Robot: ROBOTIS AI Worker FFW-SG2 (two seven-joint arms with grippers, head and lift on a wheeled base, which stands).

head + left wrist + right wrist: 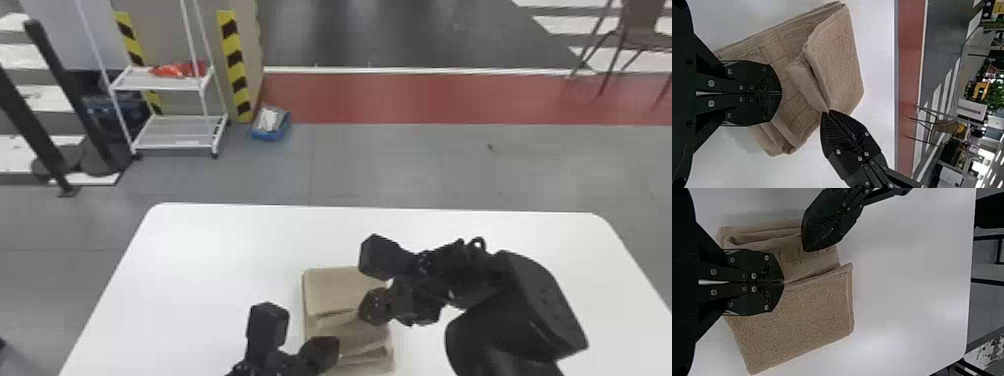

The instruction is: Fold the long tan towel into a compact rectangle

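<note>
Head view puts your left end effector (336, 350) first as you read across the desk (215, 250), over the left side of the towel (330, 295) at its nearer part. Its two fingers are closed together, tips pointing right, over the cloth; whether they touch or grip any of it you cannot tell. From there, the bulk of the towel lies away toward the desk's far edge and a little to the right.

Next comes the towel itself, about midway between the desk's left and right edges and well short of the far one. Its long axis runs from the far edge toward you. A smooth flap (332, 287) makes the far part, and looser layers bunch on your side of it.

Your right end effector (364, 312) comes in over the towel's right side, its fingers closed and, as both wrist views suggest, pinching the inner edge of that flap. It is the nearer of the two to the flap, which spreads from its tips leftward and toward the far edge.

That line is what your coming move turns on. Judging from the loose layers, you probably need to settle this edge squarely across the long axis; pulling sideways could skew the stack.
</note>
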